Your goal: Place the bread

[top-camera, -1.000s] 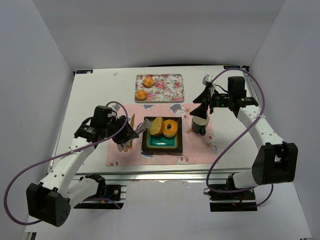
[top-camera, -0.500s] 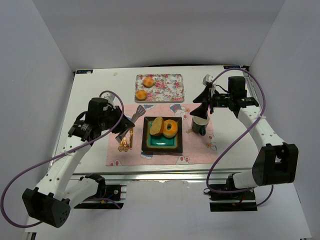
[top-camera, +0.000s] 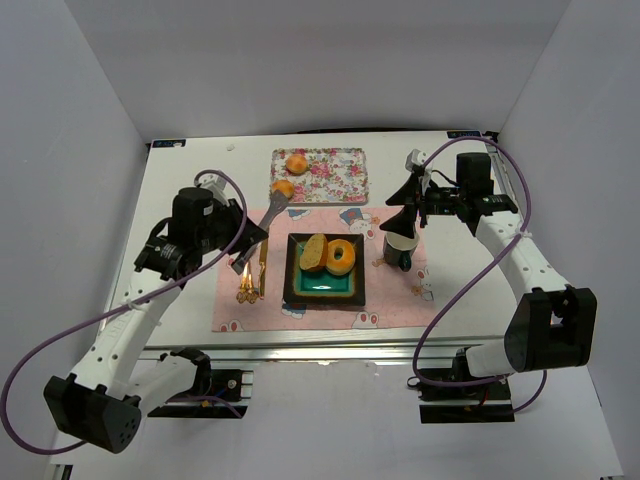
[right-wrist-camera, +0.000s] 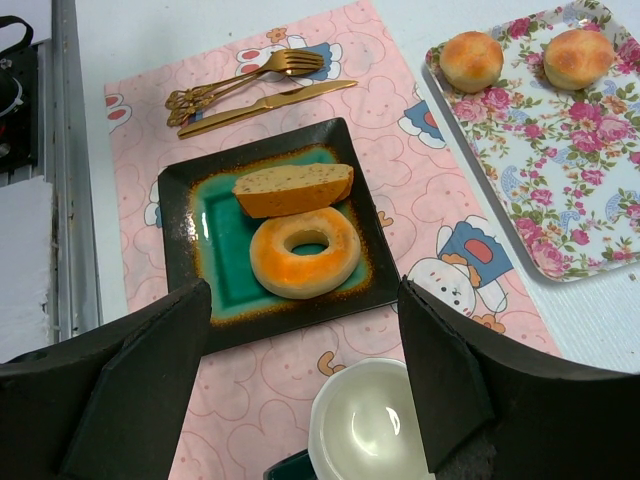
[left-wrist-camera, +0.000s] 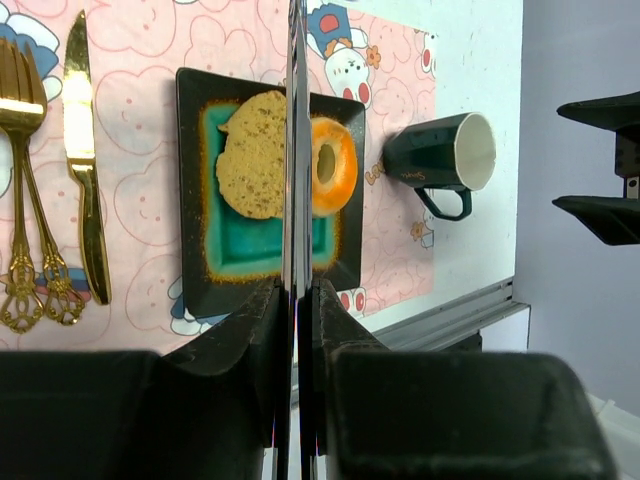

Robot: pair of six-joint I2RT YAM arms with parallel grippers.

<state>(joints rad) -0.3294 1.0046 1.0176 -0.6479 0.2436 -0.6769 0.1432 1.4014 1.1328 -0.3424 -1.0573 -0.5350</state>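
Left gripper (top-camera: 263, 235) pinched shut on a spatula. Right gripper (right-wrist-camera: 300, 340) spread wide above the mug (right-wrist-camera: 365, 420). Ring (right-wrist-camera: 305, 250) and slice (right-wrist-camera: 293, 190) lie touching on the dark plate (right-wrist-camera: 180, 210). I judge both light, soft and crumbly, so I would pinch gently across the edges.

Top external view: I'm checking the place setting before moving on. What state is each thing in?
ring bread: lying flat on the square plate
oval slice: cut face up on the square plate, against the ring bread
mug: upright, empty
two rolls: sitting on the floral tray
left hand: shut, in the air
right hand: open, above the mug
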